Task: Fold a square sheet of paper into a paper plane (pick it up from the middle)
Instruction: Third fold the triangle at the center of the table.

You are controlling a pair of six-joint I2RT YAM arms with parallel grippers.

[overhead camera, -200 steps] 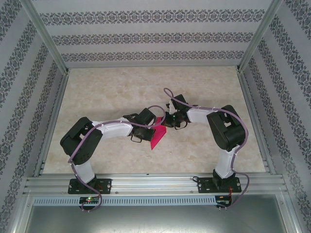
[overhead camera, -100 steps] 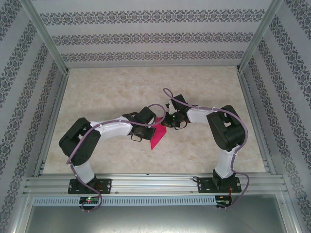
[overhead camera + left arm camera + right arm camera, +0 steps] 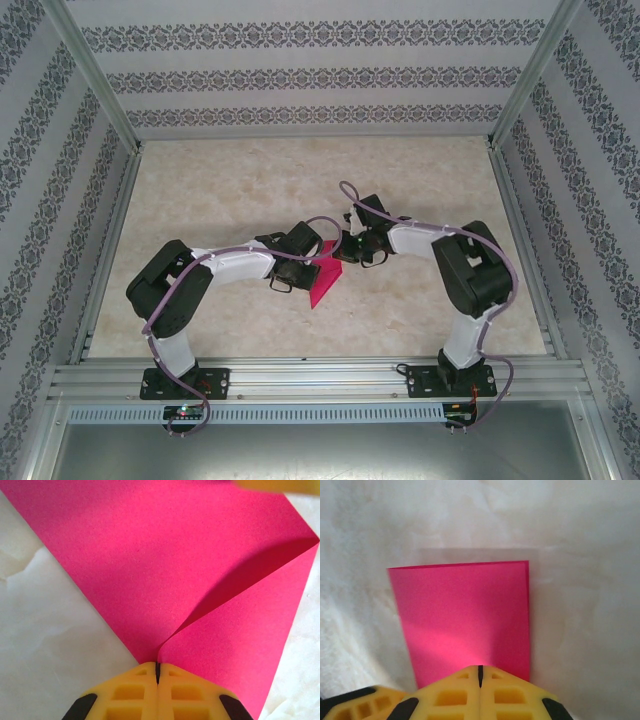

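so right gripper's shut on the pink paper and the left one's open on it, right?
Not quite: the left gripper is shut too. The left wrist view shows its yellow fingers meeting on the edge of the pink paper, where a crease starts. The right gripper is shut on the paper, as you said.
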